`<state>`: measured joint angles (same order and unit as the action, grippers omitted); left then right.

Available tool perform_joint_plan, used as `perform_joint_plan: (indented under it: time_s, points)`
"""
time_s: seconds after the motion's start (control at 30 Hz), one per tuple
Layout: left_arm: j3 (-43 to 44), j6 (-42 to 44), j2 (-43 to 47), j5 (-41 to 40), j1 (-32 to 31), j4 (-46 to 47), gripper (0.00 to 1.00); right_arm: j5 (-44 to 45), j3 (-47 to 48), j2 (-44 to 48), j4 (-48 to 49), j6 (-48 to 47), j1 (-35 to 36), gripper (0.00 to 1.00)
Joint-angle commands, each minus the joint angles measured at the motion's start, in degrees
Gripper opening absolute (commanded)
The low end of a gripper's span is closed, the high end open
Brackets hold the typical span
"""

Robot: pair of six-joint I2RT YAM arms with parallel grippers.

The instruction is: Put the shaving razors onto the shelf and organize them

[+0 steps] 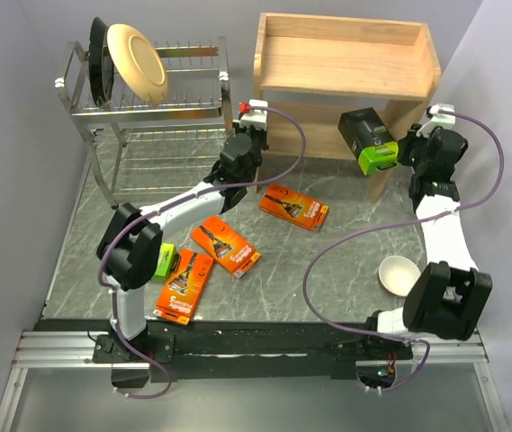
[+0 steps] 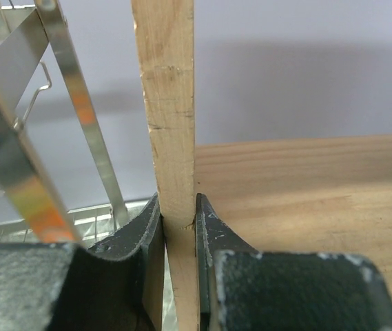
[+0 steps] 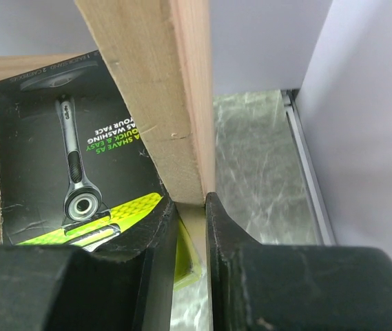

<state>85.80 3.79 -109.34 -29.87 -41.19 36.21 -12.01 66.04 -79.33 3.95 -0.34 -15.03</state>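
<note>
Your left claw point(image 2: 178, 208) and right claw point(image 3: 191, 205) each clench a side panel of the shelf point(image 1: 345, 67), while the nearest orange razor pack point(image 1: 293, 206) lies on the bench point(image 1: 354, 229) before the shelf, lengthwise along its front, nearer your left claw.

Grey marbled table point(image 1: 345, 243), three orange packs point(image 1: 293, 206) point(image 1: 225, 246) point(image 1: 184, 285) scattered left of centre, white bowl point(image 1: 399, 274) front right, wire rack point(image 1: 148, 108) back left, wooden shelf point(image 1: 345, 63) back right

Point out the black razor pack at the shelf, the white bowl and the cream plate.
black razor pack point(image 1: 363, 128), top view, on its black upper part.
white bowl point(image 1: 399, 274), top view, on its inner hollow.
cream plate point(image 1: 137, 61), top view, on the middle of its face.
</note>
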Motion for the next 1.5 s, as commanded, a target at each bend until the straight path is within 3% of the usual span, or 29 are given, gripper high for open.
perform_joint_plan:
  time_s: [0.0,0.43,0.47,0.5,0.53,0.57,0.63,0.67,0.73,0.77,0.87,0.93,1.13,1.2,1.23,1.3,1.33,1.47]
  points:
    - [-2.83,0.25,5.97,5.61,-3.99,-3.24,0.01,-2.76,-0.82,6.9,2.21,3.15,-0.35,0.0]
    - [-5.64,-2.47,9.14,4.39,-6.71,-7.98,0.01,-2.57,-3.02,10.68,-0.25,3.41,-1.76,0.0]
    - [-5.99,-2.73,9.41,3.86,-6.71,-8.34,0.06,-3.19,-3.2,10.77,-0.51,3.76,-1.76,0.01]
    - [-6.43,-3.17,10.1,3.33,-6.71,-9.04,0.18,-3.89,-3.29,10.78,-0.78,4.9,-1.76,0.07]
    - [-7.3,-3.35,10.63,2.54,-6.71,-10.79,0.35,-5.12,-2.94,10.78,-1.91,5.52,-1.76,0.2]
    - [-7.84,-3.27,11.16,2.36,-6.71,-12.02,0.58,-5.65,-2.59,10.86,-2.62,5.87,-1.76,0.41]
    - [-10.63,-3.35,13.88,2.27,-6.71,-13.44,0.69,-5.66,-2.23,12.08,-3.5,7.28,-1.76,0.53]
    - [-11.78,-3.35,16.33,3.05,-6.71,-15.7,0.76,-5.05,-2.41,12.7,-3.42,7.72,-1.67,0.66]
    - [-14.24,-7.56,18.98,4.37,-6.71,-18.87,0.95,-3.99,-2.15,14.63,-5.33,9.56,-1.76,0.73]
    - [-14.87,-8.88,20.21,6.03,-6.8,-22.11,0.99,-4.07,-1.8,15.16,-6.4,10.18,-1.85,0.76]
    - [-16.1,-11.44,23.55,7.98,-7.94,-25.39,0.99,-5.04,-0.65,17.45,-11.4,12.55,-1.85,0.77]
    - [-16.8,-11.96,24.61,12.89,-8.38,-24.61,0.98,-4.87,-0.82,19.2,-14.04,15.1,-2.02,0.79]
    - [-11.63,-12.31,18.83,27.22,-8.91,-16.43,0.62,-3.98,-1.18,18.43,-18.97,22.65,-5.35,0.79]
    - [-7.17,-13.02,13.99,28.02,-9.26,-15.64,0.39,-4.86,-2.31,18.07,-18.89,25.2,-7.2,0.77]
    - [-5.66,-13.37,12.24,28.11,-9.78,-15.03,0.21,-7.91,-3.02,17.98,-17.49,26.26,-10.34,0.75]
    - [-1.54,-13.81,7.4,28.03,-10.48,-13.89,0.03,-11.44,-5.38,17.98,-15.03,29.07,-13.26,0.56]
    - [-0.29,-14.16,5.99,26.8,-10.75,-11.97,0.01,-13.11,-5.66,17.29,-14.24,29.51,-14.93,0.41]
    - [6.47,-16.09,-2.78,24.16,-11.19,-9.49,0.01,-15.24,-4.87,13.95,-14.06,29.43,-16.79,0.27]
